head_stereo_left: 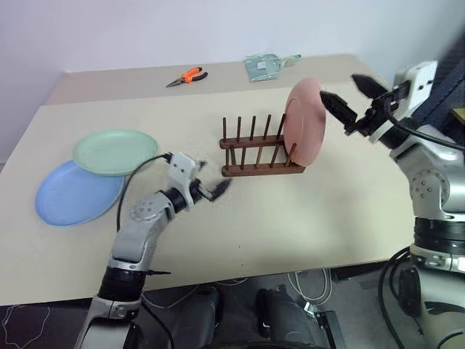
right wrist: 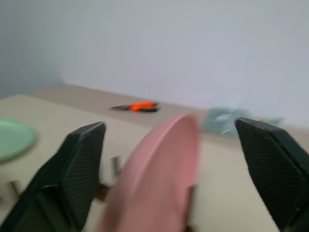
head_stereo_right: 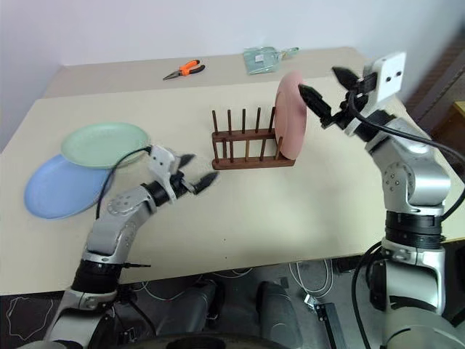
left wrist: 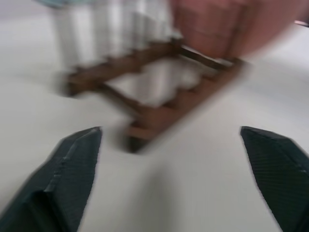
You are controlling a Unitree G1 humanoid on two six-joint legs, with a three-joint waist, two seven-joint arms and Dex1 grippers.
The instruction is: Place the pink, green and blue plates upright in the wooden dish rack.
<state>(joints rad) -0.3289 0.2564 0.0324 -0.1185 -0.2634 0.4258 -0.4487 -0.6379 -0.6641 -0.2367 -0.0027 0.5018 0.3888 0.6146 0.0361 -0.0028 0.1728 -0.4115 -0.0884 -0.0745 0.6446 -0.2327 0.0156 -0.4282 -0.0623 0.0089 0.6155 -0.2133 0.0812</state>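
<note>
The pink plate (head_stereo_left: 304, 122) stands upright at the right end of the wooden dish rack (head_stereo_left: 254, 156). My right gripper (head_stereo_left: 338, 85) hovers open just right of the plate's upper edge and holds nothing; in the right wrist view its fingers (right wrist: 77, 174) straddle the plate's rim (right wrist: 159, 169) without touching it. The green plate (head_stereo_left: 115, 151) lies flat at the table's left, overlapping the blue plate (head_stereo_left: 73, 193). My left gripper (head_stereo_left: 212, 180) is open and empty, low over the table just left of the rack (left wrist: 159, 111), pointing at it.
Orange-handled pliers (head_stereo_left: 187, 75) and a pale teal dustpan (head_stereo_left: 265, 65) lie at the back of the table. The table's front edge (head_stereo_left: 240, 280) runs below my left arm. Cables lie on the floor beneath.
</note>
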